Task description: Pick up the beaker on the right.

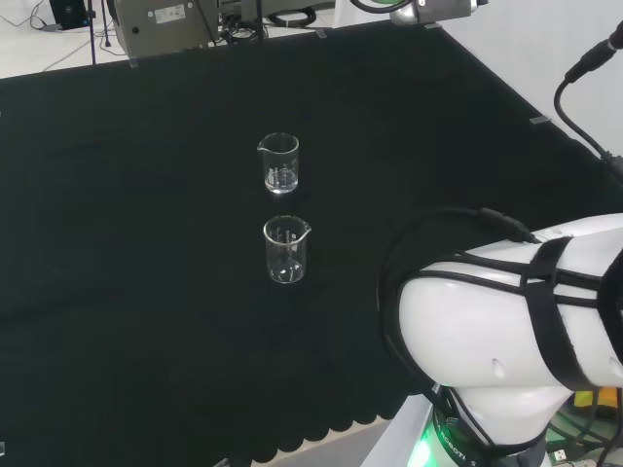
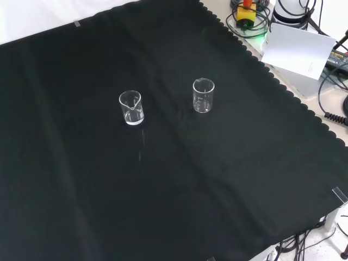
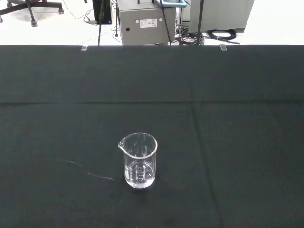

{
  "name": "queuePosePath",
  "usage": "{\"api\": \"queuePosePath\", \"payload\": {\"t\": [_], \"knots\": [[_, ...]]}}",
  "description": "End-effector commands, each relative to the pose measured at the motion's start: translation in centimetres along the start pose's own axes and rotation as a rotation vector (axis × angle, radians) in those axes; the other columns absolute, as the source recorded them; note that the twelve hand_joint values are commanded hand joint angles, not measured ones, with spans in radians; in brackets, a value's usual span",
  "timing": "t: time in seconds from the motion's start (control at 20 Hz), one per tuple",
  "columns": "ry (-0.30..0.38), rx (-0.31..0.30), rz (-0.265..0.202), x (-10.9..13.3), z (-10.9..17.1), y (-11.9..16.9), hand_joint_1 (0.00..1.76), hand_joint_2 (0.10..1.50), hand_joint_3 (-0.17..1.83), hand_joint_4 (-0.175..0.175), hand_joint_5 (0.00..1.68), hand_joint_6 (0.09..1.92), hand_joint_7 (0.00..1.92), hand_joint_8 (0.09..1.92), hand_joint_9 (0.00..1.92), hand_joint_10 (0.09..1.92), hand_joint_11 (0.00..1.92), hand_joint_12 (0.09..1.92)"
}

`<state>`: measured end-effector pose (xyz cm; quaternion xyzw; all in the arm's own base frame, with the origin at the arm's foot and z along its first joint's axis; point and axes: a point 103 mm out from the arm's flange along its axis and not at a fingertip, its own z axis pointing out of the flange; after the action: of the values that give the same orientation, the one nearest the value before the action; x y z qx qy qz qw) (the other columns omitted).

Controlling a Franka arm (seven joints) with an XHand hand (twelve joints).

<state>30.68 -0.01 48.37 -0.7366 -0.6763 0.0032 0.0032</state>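
Note:
Two clear glass beakers, one holding a little clear liquid, stand upright on the black cloth, a short way apart. In the head view one beaker [image 1: 286, 250] is nearer and the other beaker [image 1: 279, 162] stands right behind it. The front view sets them side by side: the nearer one is the right beaker [image 2: 203, 95] and the farther one is the left beaker [image 2: 131, 107]. The wrist view looks across the cloth at a single beaker [image 3: 138, 160] with its spout turned sideways; I cannot tell which of the two it is. Nothing touches either beaker.
The arm's white links [image 1: 516, 341] bulk at the head view's lower right, with black cables strapped on. A grey equipment box [image 3: 145, 21] stands beyond the cloth's far edge. A white card [image 2: 298, 50] and cables lie past the scalloped cloth edge [image 2: 272, 76].

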Motion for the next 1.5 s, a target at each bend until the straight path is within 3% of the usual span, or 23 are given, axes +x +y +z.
{"api": "queuePosePath", "payload": {"t": [0.05,0.2,0.6,1.05,1.2,1.3,1.5], "knots": [[-0.008,-0.009,0.001,0.0,0.0,0.0,0.17,1.1,0.45,0.003,0.23,0.09,0.21,0.09,0.41,0.09,0.02,1.35],[-0.01,-0.008,0.002,-0.1,0.0,0.0,0.04,1.22,0.41,0.01,0.21,0.09,0.17,0.09,0.39,0.09,0.0,1.32],[-0.021,0.005,0.023,-0.7,0.8,0.7,0.05,1.23,0.38,0.01,0.21,0.09,0.18,0.09,0.4,0.09,0.0,1.32],[0.008,0.065,0.087,-3.3,5.9,3.5,0.11,1.22,0.34,0.008,0.21,0.09,0.2,0.09,0.42,0.09,0.01,1.36],[0.015,0.044,0.124,-4.2,7.9,5.3,0.12,1.22,0.33,0.007,0.21,0.09,0.21,0.09,0.43,0.09,0.02,1.37],[0.064,0.043,0.145,-5.0,9.4,6.9,0.17,1.2,0.32,0.006,0.21,0.09,0.23,0.09,0.45,0.09,0.04,1.36],[0.131,0.066,0.121,-6.1,13.0,11.1,0.4,1.06,0.36,0.004,0.23,0.09,0.2,0.28,0.36,0.45,0.1,1.36]]}}
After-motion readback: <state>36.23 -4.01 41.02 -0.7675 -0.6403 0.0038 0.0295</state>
